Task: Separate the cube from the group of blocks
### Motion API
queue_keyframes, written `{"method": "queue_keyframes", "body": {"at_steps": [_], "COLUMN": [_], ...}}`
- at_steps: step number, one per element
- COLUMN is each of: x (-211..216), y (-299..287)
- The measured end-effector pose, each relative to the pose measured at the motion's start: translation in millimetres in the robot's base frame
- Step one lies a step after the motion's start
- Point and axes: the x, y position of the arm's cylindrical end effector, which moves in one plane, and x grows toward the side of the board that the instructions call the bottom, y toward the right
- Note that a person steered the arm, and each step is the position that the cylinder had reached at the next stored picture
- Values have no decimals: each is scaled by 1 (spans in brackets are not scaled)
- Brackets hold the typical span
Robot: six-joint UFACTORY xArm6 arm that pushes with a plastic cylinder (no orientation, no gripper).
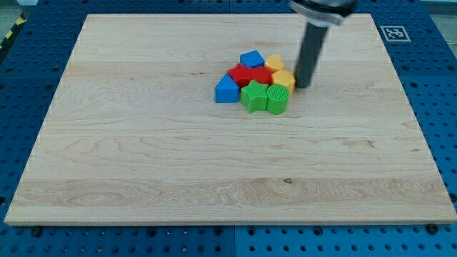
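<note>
My tip (302,86) rests on the desk (143,157), touching the cluster's right edge beside a yellow block (284,78); there are no jaws, only the rod. The blue cube (227,91) sits at the cluster's top edge; circle round, then push it leftward, clear of the red blocks (246,74).

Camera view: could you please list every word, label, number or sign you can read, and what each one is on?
No readable words or numbers anywhere.
A black-and-white square marker sits on the blue base beside the wooden board; it is a pattern, not text.
The blocks carry no labels.
</note>
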Motion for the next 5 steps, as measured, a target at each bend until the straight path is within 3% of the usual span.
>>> {"method": "queue_keyframes", "body": {"at_steps": [2, 5], "x": [-42, -44], "y": [-96, -110]}}
